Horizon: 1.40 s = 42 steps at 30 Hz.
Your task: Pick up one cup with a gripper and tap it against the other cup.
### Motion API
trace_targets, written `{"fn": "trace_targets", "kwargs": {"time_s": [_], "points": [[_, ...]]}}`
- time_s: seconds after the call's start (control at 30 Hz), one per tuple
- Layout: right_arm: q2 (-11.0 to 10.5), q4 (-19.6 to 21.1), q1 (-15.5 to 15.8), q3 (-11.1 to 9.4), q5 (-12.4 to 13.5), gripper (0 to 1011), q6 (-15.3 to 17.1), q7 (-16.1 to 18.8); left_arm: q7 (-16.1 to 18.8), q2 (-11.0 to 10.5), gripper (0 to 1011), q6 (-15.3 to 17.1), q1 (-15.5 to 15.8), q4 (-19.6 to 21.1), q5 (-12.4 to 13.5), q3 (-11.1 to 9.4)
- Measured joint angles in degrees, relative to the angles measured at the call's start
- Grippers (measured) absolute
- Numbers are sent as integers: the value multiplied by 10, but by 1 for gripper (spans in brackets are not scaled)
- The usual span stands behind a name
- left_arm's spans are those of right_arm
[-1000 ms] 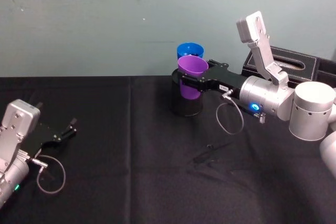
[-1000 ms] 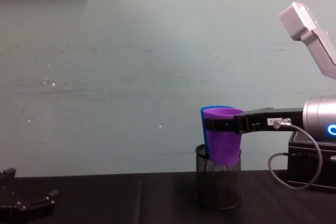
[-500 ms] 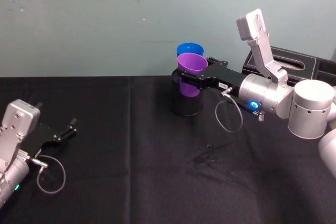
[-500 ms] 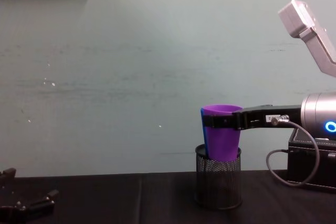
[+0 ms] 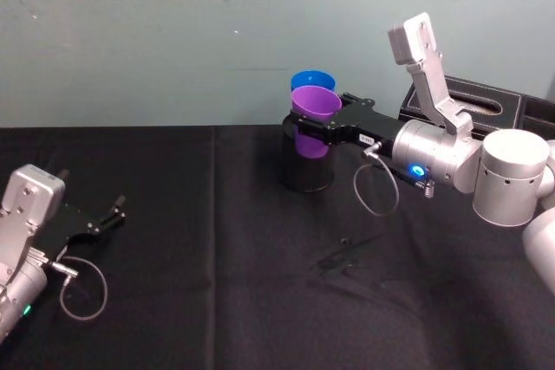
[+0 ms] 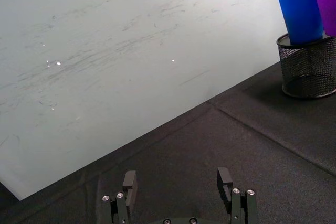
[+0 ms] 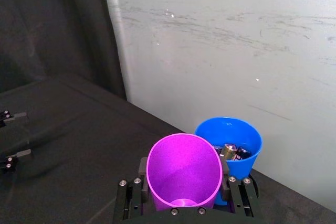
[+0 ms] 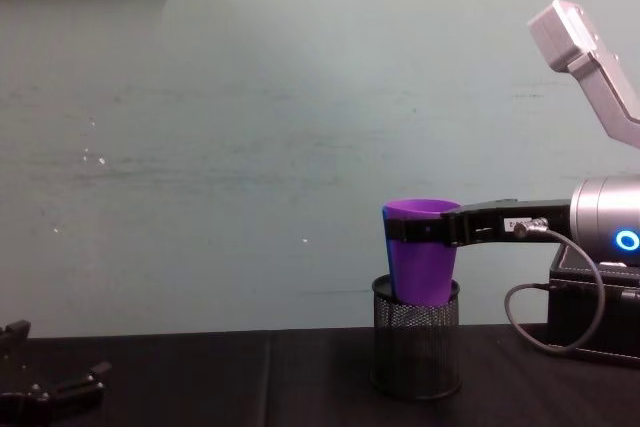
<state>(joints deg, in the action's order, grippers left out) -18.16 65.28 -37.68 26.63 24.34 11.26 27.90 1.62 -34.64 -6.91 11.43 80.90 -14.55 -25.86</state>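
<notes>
My right gripper point(image 5: 323, 126) is shut on the purple cup point(image 5: 314, 111), its black fingers point(image 7: 128, 199) clamped on both sides below the rim. The purple cup point(image 8: 420, 263) hangs upright, its base at the rim of a black mesh holder point(image 8: 415, 351). The blue cup point(image 5: 312, 81) stands on top of that holder just behind it, with small objects inside point(image 7: 233, 151). The two rims sit side by side in the right wrist view; I cannot tell whether they touch. My left gripper point(image 6: 178, 188) is held open just above the table at the near left, away from the cups.
A black box point(image 5: 473, 98) stands at the back right behind my right arm. A black cloth point(image 5: 217, 283) covers the table. A pale wall rises directly behind the holder and cups.
My right gripper has raised the purple cup a little and brought it from a slight tilt to upright, closer to the blue cup. The left arm has not moved.
</notes>
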Motion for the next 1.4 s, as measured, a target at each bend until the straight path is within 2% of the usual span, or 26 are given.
{"fn": "trace_targets", "kwargs": {"time_s": [1.4], "points": [[-1,2,1,1,0,734,0,0,0,0,1000,0,0,0,0,0]]}}
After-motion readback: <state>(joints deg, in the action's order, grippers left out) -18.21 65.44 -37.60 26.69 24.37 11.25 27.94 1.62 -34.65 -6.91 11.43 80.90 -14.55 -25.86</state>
